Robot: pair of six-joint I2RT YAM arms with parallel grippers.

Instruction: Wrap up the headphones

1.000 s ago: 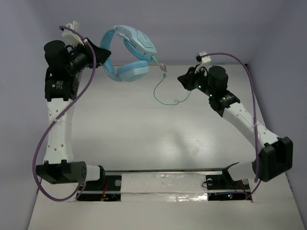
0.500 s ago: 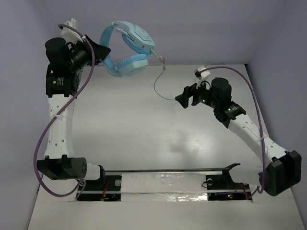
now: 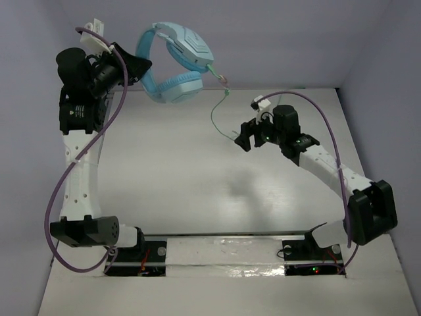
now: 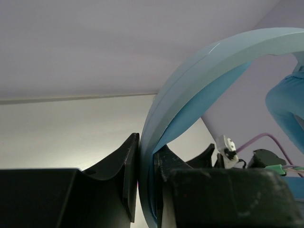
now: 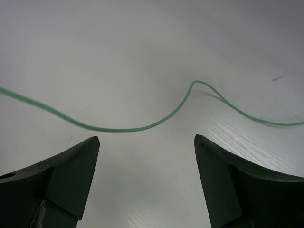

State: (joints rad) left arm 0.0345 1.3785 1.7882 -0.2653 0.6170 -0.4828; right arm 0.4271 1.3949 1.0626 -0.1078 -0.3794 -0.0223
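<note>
The light blue headphones (image 3: 176, 60) hang in the air at the back left. My left gripper (image 3: 140, 66) is shut on their wide headband (image 4: 190, 85), which stands clamped between the two black fingers of that gripper (image 4: 146, 142). One earcup (image 4: 290, 102) shows at the right edge of the left wrist view. The thin pale-green cable (image 3: 214, 116) drops from the upper earcup to the table and ends near my right gripper (image 3: 245, 138). In the right wrist view the cable (image 5: 142, 128) lies on the table just ahead of the right gripper (image 5: 146, 140), which is open with nothing between its fingers.
The white table (image 3: 164, 191) is ringed by pale walls at the back and sides. Thick purple robot cables (image 3: 62, 191) loop along both arms. The arm bases sit on a taped strip (image 3: 223, 250) at the near edge.
My right gripper has opened and let go of the cable, then moved down toward the table. The left arm raised the headphones slightly.
</note>
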